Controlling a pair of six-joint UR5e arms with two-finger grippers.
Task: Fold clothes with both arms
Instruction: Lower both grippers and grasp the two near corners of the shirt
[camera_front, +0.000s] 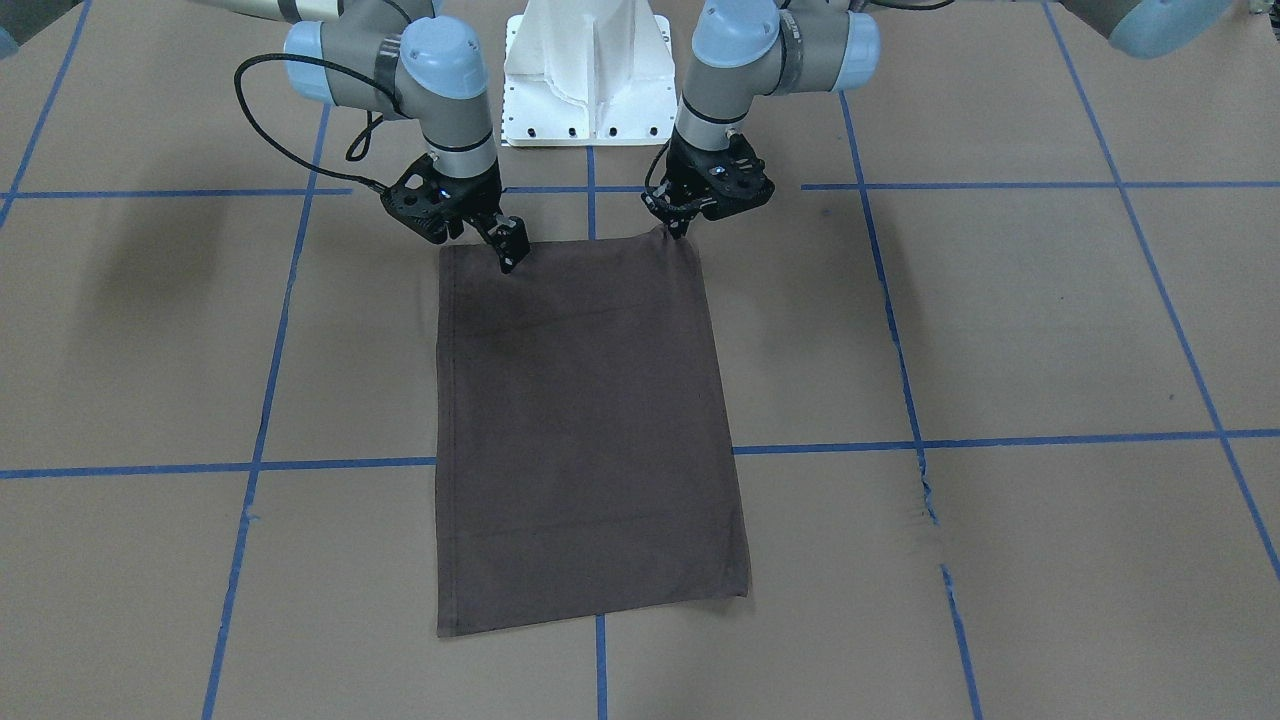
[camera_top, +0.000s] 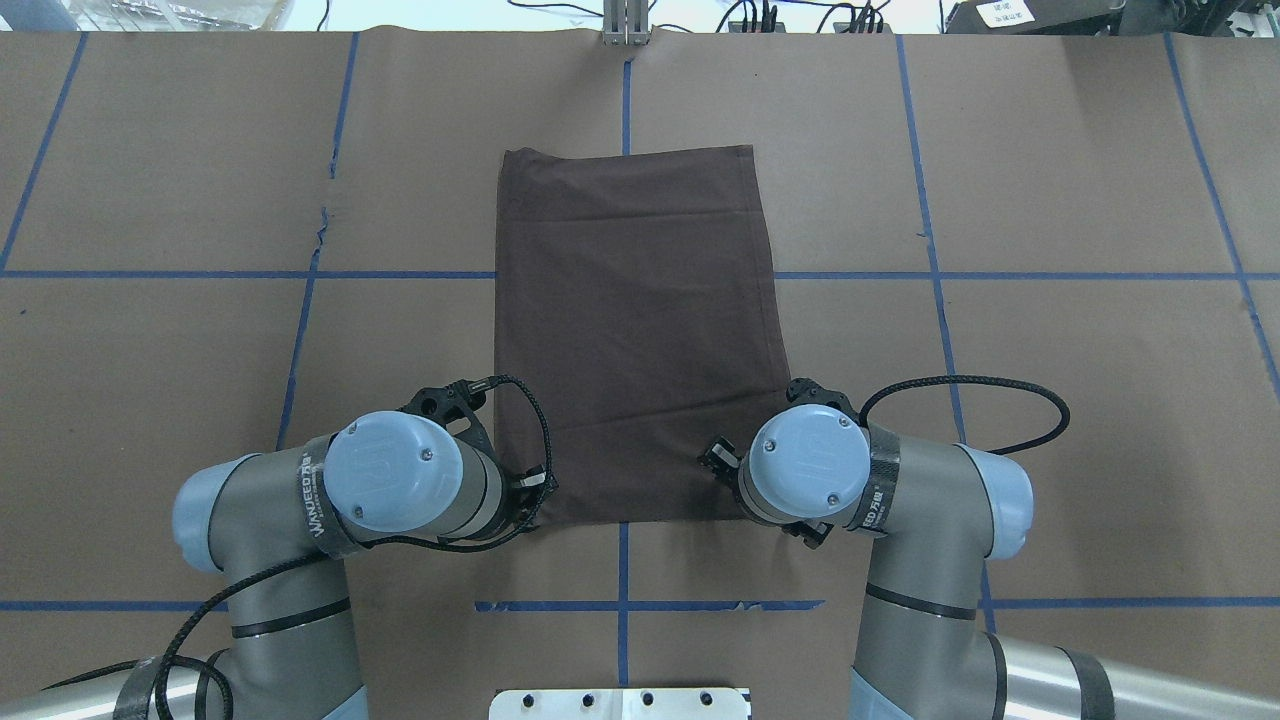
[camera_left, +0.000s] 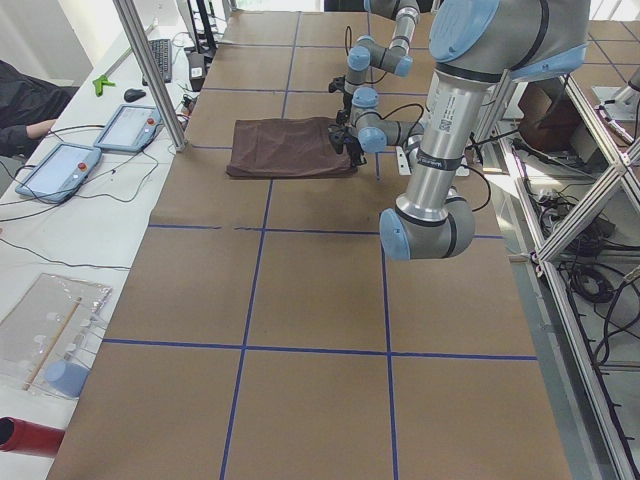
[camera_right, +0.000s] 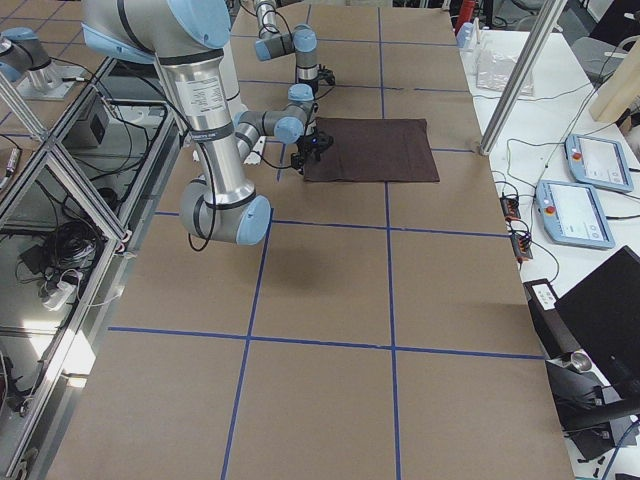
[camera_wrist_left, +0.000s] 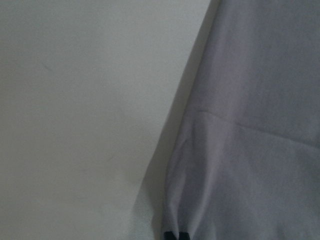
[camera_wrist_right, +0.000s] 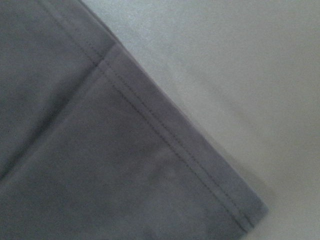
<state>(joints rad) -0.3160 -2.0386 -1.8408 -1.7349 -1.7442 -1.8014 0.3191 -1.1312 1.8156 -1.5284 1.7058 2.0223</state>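
The dark brown T-shirt (camera_front: 590, 430) (camera_top: 640, 330) lies folded into a flat rectangle on the brown paper table, long axis running away from the robot. My left gripper (camera_front: 676, 228) is shut on the shirt's near corner. In the left wrist view the cloth (camera_wrist_left: 250, 150) puckers into the black fingertips (camera_wrist_left: 176, 235) at the bottom edge. My right gripper (camera_front: 503, 245) hovers over the other near corner with its fingers apart. That corner (camera_wrist_right: 100, 150) lies flat and free in the right wrist view, with no finger in sight. Collar, logo and tags are hidden.
The white pedestal base (camera_front: 588, 75) stands just behind the shirt's near edge. Blue tape lines grid the paper, with gaps in places. Two tablets (camera_left: 60, 170) and a person's sleeve (camera_left: 20, 100) are beyond the far table edge.
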